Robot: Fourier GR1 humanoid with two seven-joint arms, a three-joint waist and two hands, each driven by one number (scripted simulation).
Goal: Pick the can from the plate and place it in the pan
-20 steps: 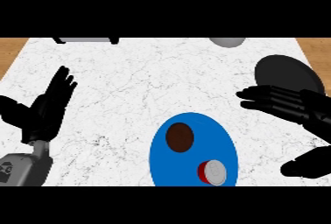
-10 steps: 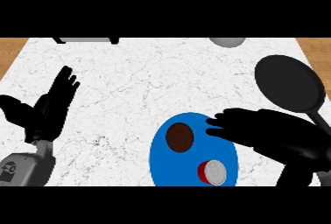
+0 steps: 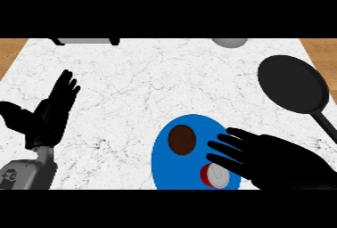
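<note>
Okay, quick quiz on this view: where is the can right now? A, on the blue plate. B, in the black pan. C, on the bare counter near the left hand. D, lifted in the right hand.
A: the can lies on the blue plate near its lower right edge, with the open right hand over it and the pan holding nothing.

White marble counter (image 3: 145, 80) with blue plate (image 3: 168, 164), black pan (image 3: 291, 83), grey bowl (image 3: 230, 42)
</note>
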